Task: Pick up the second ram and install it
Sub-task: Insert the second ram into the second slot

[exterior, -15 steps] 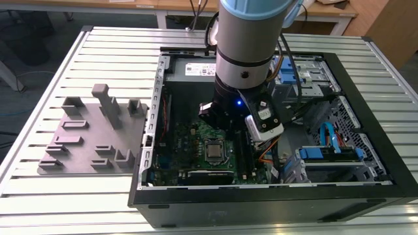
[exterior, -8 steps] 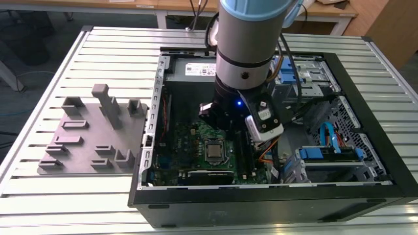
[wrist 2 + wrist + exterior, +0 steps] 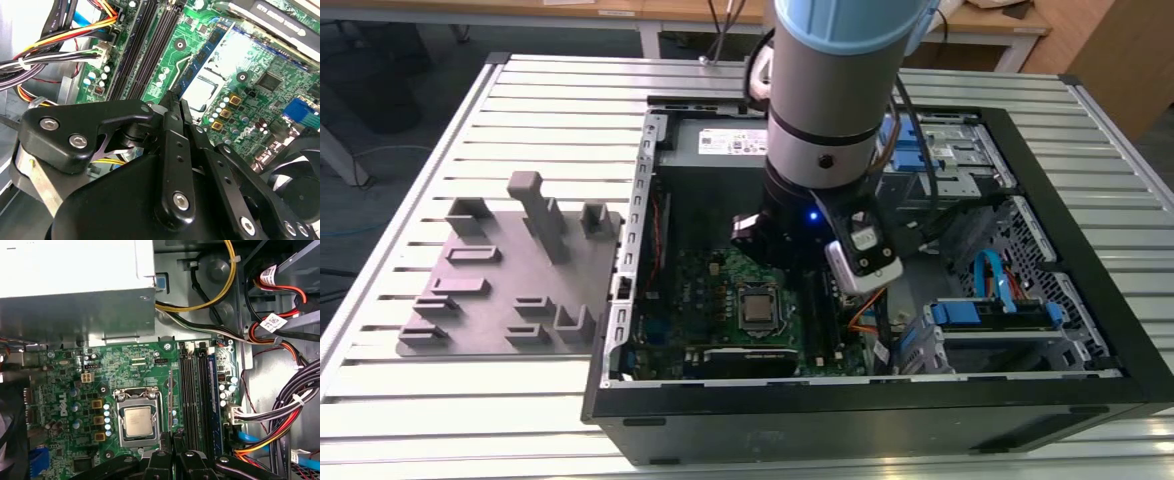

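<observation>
The arm reaches down into the open computer case (image 3: 624,300) on the bench (image 3: 534,100). The fingers (image 3: 160,460) are pinched narrow on a thin dark strip, the second ram (image 3: 171,395), which shows edge-on in the first wrist view. The ram hangs over the green board (image 3: 65,370), between the square silver chip (image 3: 137,421) and the long black slots (image 3: 192,390). It is near the slots but not in one. A grey tray (image 3: 507,290) lies on the bench at the exterior view's left of the case.
</observation>
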Available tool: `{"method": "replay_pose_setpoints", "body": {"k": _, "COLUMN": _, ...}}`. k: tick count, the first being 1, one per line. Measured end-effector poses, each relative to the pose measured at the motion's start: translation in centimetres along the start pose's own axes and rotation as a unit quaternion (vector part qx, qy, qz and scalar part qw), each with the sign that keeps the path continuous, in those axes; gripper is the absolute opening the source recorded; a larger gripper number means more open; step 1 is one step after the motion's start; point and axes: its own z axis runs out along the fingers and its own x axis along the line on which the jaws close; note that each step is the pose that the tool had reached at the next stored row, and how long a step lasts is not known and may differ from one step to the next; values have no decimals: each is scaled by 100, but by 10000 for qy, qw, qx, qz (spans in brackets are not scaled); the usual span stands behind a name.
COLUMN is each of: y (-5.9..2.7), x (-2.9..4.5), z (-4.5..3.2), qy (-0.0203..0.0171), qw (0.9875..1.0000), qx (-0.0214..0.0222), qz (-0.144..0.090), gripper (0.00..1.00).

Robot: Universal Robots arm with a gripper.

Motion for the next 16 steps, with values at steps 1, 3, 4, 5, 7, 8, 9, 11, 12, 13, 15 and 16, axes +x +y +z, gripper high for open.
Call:
{"method": "replay_pose_setpoints", "body": {"k": 1, "y": 0, "x": -5, "z": 8, "qy": 0, "qw": 10000, "qx": 0, "qz": 1, "gripper": 11}}
{"method": "replay_pose_setpoints", "body": {"k": 3, "y": 1, "x": -14, "z": 27, "qy": 0, "qw": 10000, "qx": 1, "qz": 3, "gripper": 11}}
{"method": "replay_pose_setpoints", "body": {"k": 4, "y": 1, "x": -19, "z": 37, "qy": 0, "qw": 10000, "qx": 1, "qz": 5, "gripper": 11}}
{"method": "replay_pose_setpoints", "body": {"k": 5, "y": 2, "x": -26, "z": 45, "qy": 0, "qw": 10000, "qx": 1, "qz": 7, "gripper": 11}}
{"method": "replay_pose_setpoints", "body": {"k": 7, "y": 2, "x": -39, "z": 64, "qy": 0, "qw": 10000, "qx": 0, "qz": 21, "gripper": 11}}
{"method": "replay_pose_setpoints", "body": {"k": 8, "y": 3, "x": -47, "z": 73, "qy": -1, "qw": 10000, "qx": 0, "qz": 32, "gripper": 11}}
{"method": "replay_pose_setpoints", "body": {"k": 9, "y": 4, "x": -57, "z": 83, "qy": -1, "qw": 10000, "qx": 0, "qz": 40, "gripper": 11}}
{"method": "replay_pose_setpoints", "body": {"k": 11, "y": 5, "x": -74, "z": 102, "qy": -1, "qw": 10000, "qx": 1, "qz": 60, "gripper": 11}}
{"method": "replay_pose_setpoints", "body": {"k": 12, "y": 6, "x": -83, "z": 112, "qy": -1, "qw": 10000, "qx": 2, "qz": 68, "gripper": 11}}
{"method": "replay_pose_setpoints", "body": {"k": 13, "y": 7, "x": -95, "z": 122, "qy": -1, "qw": 10000, "qx": 1, "qz": 71, "gripper": 11}}
{"method": "replay_pose_setpoints", "body": {"k": 15, "y": 10, "x": -123, "z": 133, "qy": -1, "qw": 10000, "qx": 2, "qz": 77, "gripper": 11}}
{"method": "replay_pose_setpoints", "body": {"k": 16, "y": 11, "x": -141, "z": 136, "qy": -1, "qw": 10000, "qx": 2, "qz": 81, "gripper": 11}}
